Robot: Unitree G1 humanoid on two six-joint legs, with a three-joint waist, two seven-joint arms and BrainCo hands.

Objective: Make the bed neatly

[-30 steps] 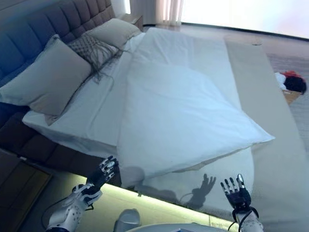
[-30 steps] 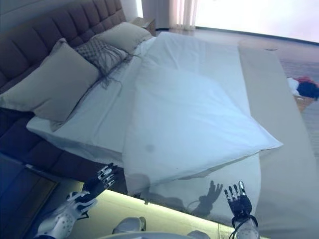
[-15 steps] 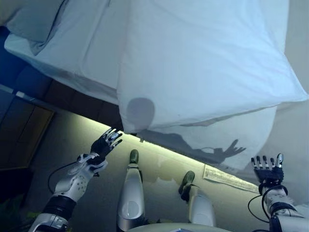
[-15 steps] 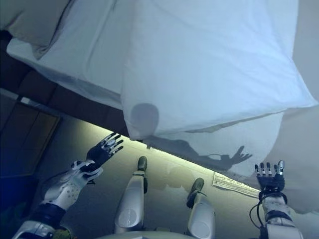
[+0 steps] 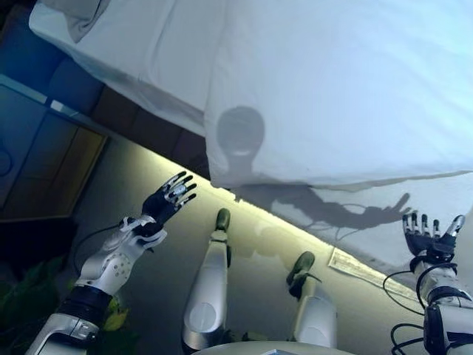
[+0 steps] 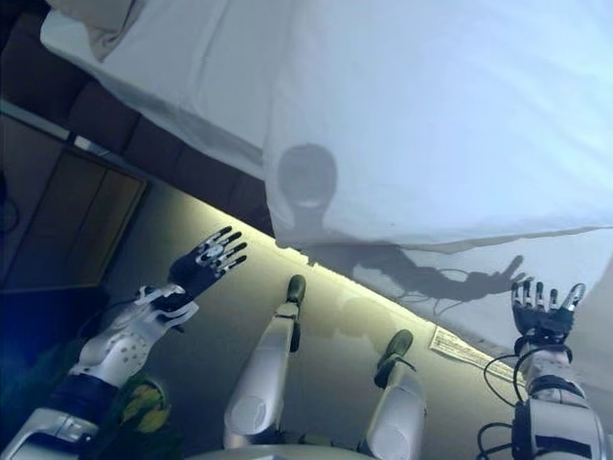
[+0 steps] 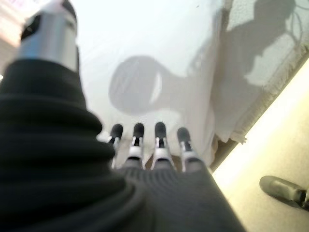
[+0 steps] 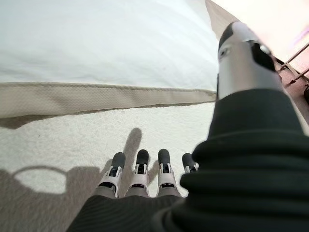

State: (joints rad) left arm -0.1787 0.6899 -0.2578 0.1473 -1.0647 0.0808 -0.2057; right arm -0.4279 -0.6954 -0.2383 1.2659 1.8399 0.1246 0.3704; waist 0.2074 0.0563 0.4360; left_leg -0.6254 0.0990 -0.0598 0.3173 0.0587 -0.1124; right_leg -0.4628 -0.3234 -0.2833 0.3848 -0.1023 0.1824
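White bedding fills the upper part of both eye views: a bed [image 5: 140, 111] with a dark upholstered side, seen from above at its near edge. On the bed lies a white duvet [image 5: 340, 89], set crooked, so that its near hem runs at a slant and one corner [image 5: 216, 176] hangs just over the bed's edge. Beside the duvet, toward the head of the bed, a white sheet [image 5: 140, 52] is uncovered, and the corner of a beige pillow [image 5: 80, 16] shows at the very top. Below the duvet's hem a paler, textured cover [image 8: 58, 140] lies on the mattress; the right wrist view shows the duvet's beige underside [image 8: 96, 96] as a band along that hem. A strip of light glows on the floor [image 5: 148, 222] under the bed's edge, and a dark wooden cabinet [image 5: 52, 163] stands beside the bed on the pillow side.

The left hand [image 5: 167, 203] is held up over the floor, close to the hanging corner but not touching it, fingers straight and spread. The right hand [image 5: 427, 237] is raised near the bed's edge below the duvet's hem, also with fingers straight and fanned, holding nothing.
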